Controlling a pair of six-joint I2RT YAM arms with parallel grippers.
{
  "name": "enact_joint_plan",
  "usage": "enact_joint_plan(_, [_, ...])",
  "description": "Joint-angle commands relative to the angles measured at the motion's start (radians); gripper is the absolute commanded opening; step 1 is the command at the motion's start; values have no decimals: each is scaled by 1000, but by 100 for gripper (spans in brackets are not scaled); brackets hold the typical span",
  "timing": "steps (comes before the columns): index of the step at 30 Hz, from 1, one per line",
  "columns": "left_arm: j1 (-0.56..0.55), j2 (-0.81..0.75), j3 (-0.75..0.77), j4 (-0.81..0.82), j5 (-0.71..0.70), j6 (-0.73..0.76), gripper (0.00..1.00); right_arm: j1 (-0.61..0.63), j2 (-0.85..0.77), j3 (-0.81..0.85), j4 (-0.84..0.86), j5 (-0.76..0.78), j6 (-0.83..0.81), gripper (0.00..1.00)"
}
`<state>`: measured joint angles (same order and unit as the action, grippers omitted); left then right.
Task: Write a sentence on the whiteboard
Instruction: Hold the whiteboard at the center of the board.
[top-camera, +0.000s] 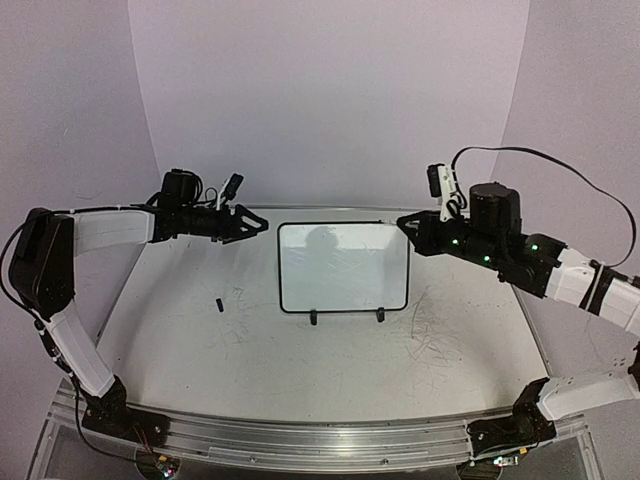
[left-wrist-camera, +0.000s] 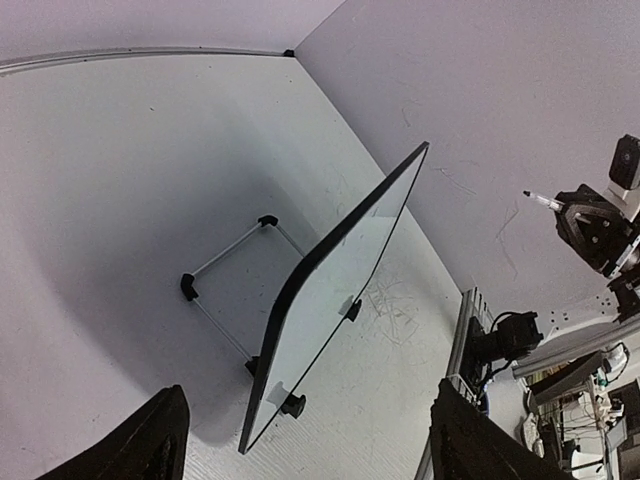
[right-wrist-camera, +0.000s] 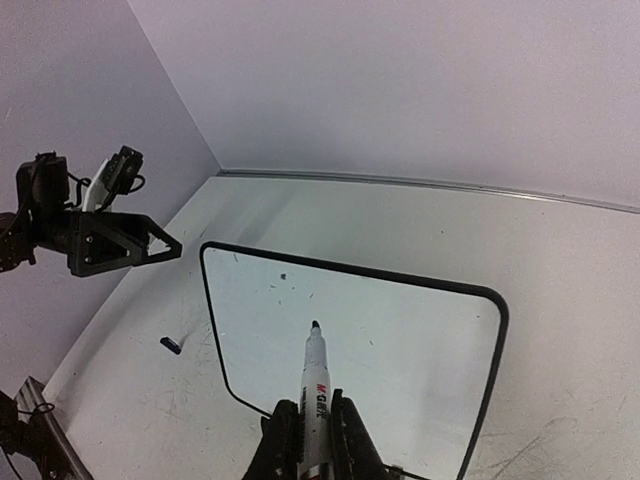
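Left arm raised, forearm level, reaching inward. Left gripper (top-camera: 252, 224) with jaws wide apart. Right arm stretched inward from right side. Right gripper (right-wrist-camera: 312, 415) clamped on marker (right-wrist-camera: 316, 375).

Red lettering on the marker (right-wrist-camera: 317, 400) is unreadable.

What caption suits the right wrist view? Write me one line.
Right tool shut on an uncapped marker, its tip pointing at the blank, black-framed whiteboard.
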<state>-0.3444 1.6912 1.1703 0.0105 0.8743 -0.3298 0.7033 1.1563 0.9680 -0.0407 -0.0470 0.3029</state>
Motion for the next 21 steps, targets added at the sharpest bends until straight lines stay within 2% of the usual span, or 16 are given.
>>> enact_joint_plan(1, [-5,30,54,22,88,102,80,92,72,87,44,58,-58,0])
enact_joint_plan(5, [-5,66,76,22,154,156,75,142,123,125,66,97,-70,0])
enact_joint_plan(12, [-21,132,116,18,228,193,73,164,169,160,77,123,-62,0])
enact_joint_plan(16, [-35,149,111,17,227,208,69,172,185,176,78,126,-60,0])
enact_joint_plan(21, [-50,215,138,18,188,156,56,181,211,193,82,120,-59,0])
